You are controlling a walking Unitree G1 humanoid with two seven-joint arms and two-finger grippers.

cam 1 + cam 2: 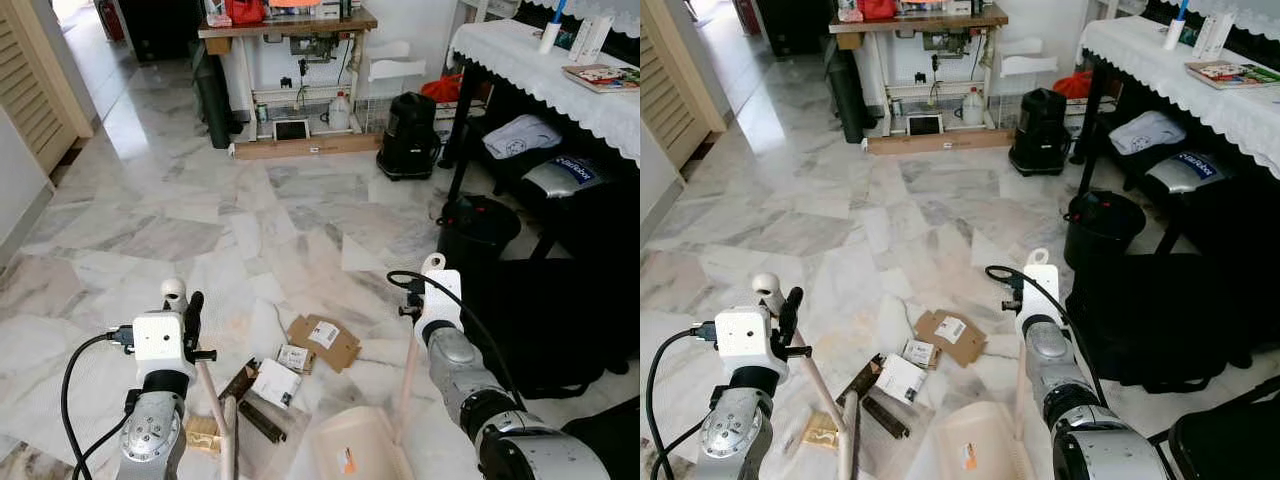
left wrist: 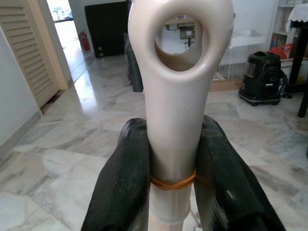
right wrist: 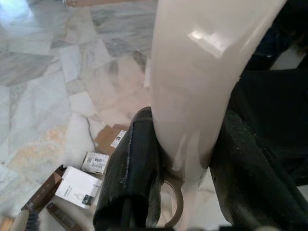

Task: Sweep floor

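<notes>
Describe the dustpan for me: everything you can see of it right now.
The dustpan is cream-coloured, glossy plastic by its look, with a long upright handle. Its pan rests on the marble floor, open mouth facing the cardboard scraps and small boxes, which lie just outside it. An orange mark shows inside it. The right gripper is shut on the handle's upper part.

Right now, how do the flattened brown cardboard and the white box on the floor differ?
The cardboard is brown and lies opened flat; the white box is white and looks intact. The cardboard lies farther from the robot, nearer the right gripper; the white box lies closer in, nearer the left gripper, just ahead of the dustpan. Both are litter on the marble floor, each bearing a label.
</notes>
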